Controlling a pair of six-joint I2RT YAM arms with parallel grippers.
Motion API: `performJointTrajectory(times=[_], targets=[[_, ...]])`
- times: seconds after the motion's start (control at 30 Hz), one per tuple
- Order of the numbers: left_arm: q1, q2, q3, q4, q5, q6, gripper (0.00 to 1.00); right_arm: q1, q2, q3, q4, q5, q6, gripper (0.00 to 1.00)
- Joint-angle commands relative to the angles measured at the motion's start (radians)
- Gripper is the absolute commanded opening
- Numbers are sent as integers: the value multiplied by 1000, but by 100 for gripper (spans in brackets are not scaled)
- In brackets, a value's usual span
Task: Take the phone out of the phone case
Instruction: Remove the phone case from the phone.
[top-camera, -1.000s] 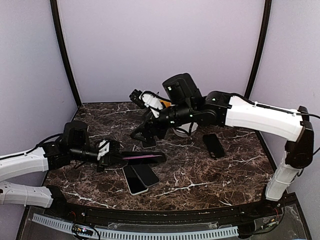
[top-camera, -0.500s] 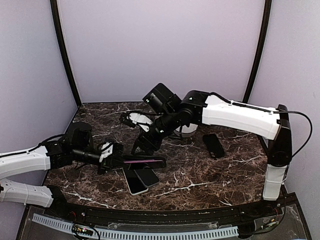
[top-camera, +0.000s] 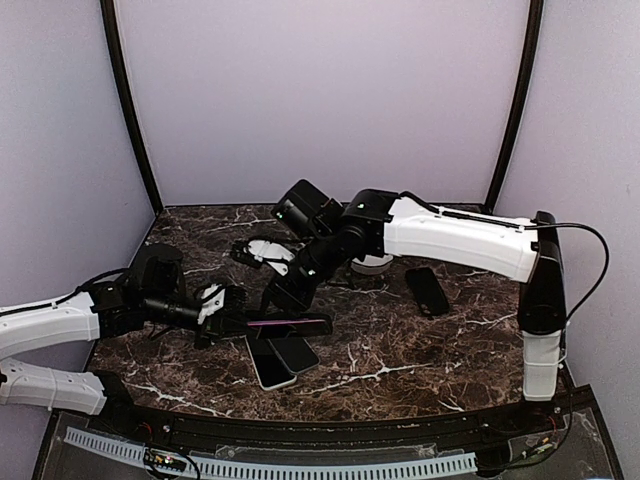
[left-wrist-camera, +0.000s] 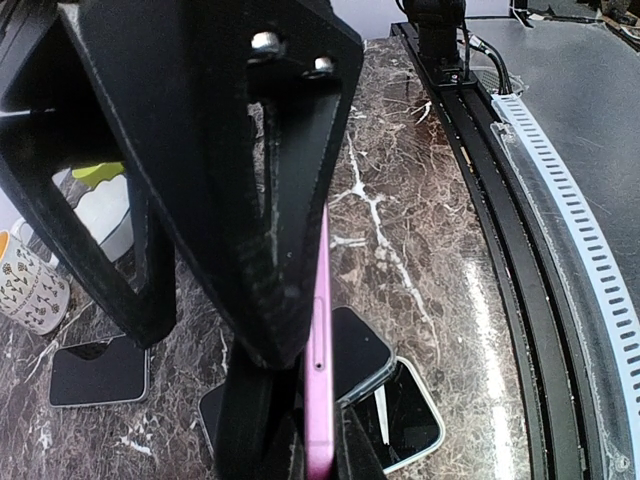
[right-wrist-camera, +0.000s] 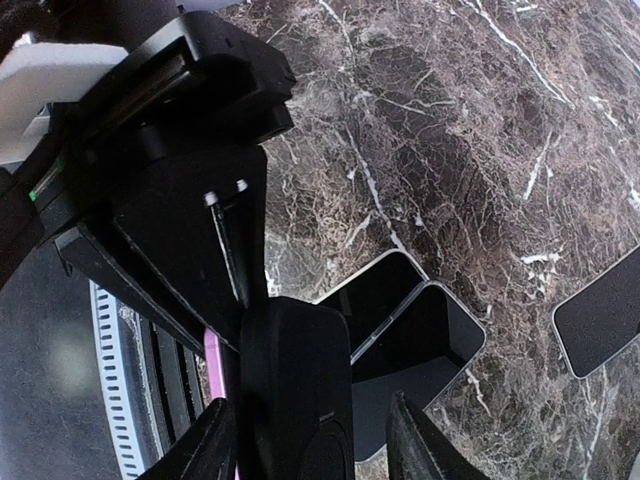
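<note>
— Black left gripper (top-camera: 224, 311) clamped tight on the pink phone (top-camera: 283, 321), which stands on edge in its phone case (right-wrist-camera: 295, 385); arm low.
— And the right gripper (right-wrist-camera: 315, 442)?
— Jaws half spread astride the case's upper edge, gap showing; arm reaching across, wrist bent down. Two loose phones (top-camera: 281, 358) lie beneath on the marble surface (top-camera: 420, 352).

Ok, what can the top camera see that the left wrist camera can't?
Only the top camera shows the whole white right arm and the purple walls. Only the left wrist camera shows the tiny slot on the pink phone's edge and the mug's pattern. Both show the pink phone pinched in the left hand and two phones lying below it.
</note>
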Motion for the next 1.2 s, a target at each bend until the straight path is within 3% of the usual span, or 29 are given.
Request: performJointTrajectory(times=[0.0,0.53,1.17], targets=[[-4,-31,31,40,16,-8,0,17,12,40,-2,-6,1,48],[-4,-40,26,42,3,-8,0,36,40,57,-48,55,-30,36],[-4,-43,23,42,-90,-11,0,38,35,47,-65,-15,-32,10]])
